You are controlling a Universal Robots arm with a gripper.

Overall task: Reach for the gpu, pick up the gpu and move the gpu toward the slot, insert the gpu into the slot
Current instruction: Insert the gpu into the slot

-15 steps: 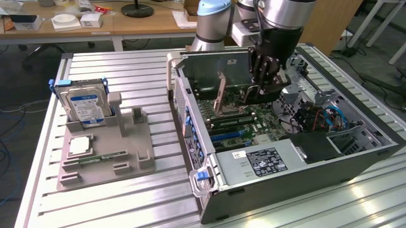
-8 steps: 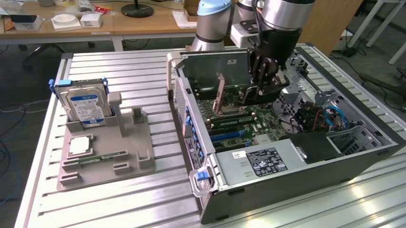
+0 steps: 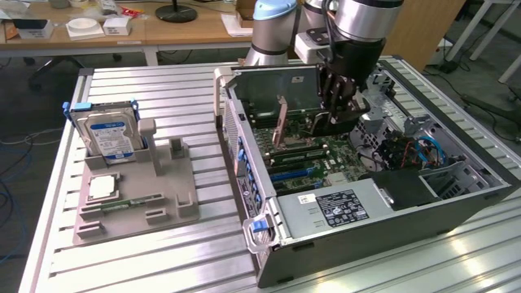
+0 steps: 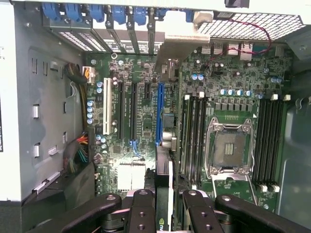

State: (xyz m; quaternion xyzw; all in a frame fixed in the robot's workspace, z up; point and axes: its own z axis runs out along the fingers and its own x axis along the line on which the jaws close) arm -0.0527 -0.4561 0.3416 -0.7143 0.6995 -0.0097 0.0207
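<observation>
As the gpu (image 4: 165, 167) stands on its thin edge between the two fingers (image 4: 141, 213) of the gripper (image 4: 167, 206), we see the jaws closed on it, one finger on each face. We count one such card. Its long axis runs along the motherboard (image 4: 146, 73), away from the gripper and toward the rear wall of the computer case (image 3: 382, 220). The pale bracket end points to that wall, where the blue clips (image 4: 119, 12) sit.

In the exterior view the gpu (image 3: 282, 119) is inside the open case with its bracket upright, just beside the gripper (image 3: 332, 125). In the wrist view the card is in line with the one blue slot (image 4: 159, 114); we cannot tell if it touches it. Beside this slot we count two long black slots (image 4: 126, 109) and one white slot (image 4: 105, 114), and further off one processor socket (image 4: 228, 150).

On the exterior view's left, well apart from the case, one grey holder (image 3: 163, 201) carries one hard drive (image 3: 110, 134), upright, and one memory stick (image 3: 122, 204), standing on its long edge. Everything rests on one ribbed metal table (image 3: 163, 91).
</observation>
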